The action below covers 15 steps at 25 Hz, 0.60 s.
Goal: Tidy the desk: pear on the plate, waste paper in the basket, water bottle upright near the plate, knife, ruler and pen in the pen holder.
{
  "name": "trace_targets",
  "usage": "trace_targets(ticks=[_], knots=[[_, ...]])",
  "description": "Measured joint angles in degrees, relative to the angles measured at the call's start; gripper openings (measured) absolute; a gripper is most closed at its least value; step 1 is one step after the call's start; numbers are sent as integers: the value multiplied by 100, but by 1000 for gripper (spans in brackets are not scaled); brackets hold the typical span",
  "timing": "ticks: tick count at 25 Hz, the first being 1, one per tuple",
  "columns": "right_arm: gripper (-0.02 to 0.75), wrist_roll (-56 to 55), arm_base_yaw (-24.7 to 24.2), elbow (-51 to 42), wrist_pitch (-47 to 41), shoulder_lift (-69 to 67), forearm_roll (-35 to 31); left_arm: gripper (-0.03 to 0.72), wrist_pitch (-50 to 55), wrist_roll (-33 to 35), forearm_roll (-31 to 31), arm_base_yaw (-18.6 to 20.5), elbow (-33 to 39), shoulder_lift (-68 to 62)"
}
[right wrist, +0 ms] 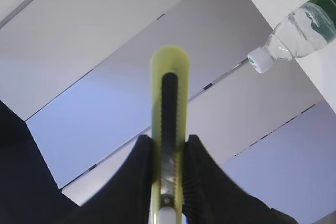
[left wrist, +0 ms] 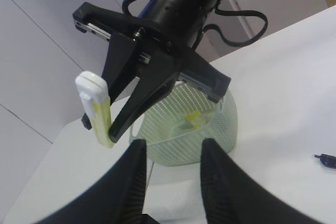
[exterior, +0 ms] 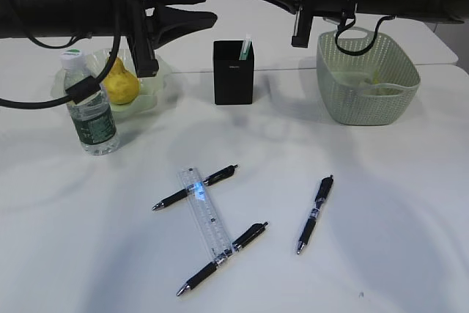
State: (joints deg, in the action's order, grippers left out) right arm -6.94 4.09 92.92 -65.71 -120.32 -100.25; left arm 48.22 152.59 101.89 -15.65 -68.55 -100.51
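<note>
Exterior view: white desk seen at a slant, with the pen holder at centre back as the landmark.
Pen holder: black square cup, upright; one slim white-tipped item stands inside it against the right wall, and what it is cannot be told.
Plate: pale green ruffled dish left of the pen holder; the yellow pear sits in it.
Water bottle: upright, capped, left of the pen holder and just in front of the plate's left edge.
Basket: sage-green, right of the pen holder; yellow and white waste paper lies on its bottom.
Ruler: clear, flat on the desk in front of the pen holder, lying across two black pens.
Third pen: lies alone in front of the pen holder, to the right of the ruler.
Right gripper: raised above the desk between pen holder and basket, jaws clamped on the yellow-green utility knife.
Knife: held off the desk, its white end pointing up and left in the left wrist view.
Left gripper: raised above the plate, fingers apart, nothing between them.
</note>
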Motion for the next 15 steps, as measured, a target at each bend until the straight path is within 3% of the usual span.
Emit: trace_targets(ticks=[12,15], knots=[[132,694,0,10,133,0,-66,244,0,0,0,0,0,0],[132,1535,0,10,-11,-11,-66,244,0,0,0,0,0,0]])
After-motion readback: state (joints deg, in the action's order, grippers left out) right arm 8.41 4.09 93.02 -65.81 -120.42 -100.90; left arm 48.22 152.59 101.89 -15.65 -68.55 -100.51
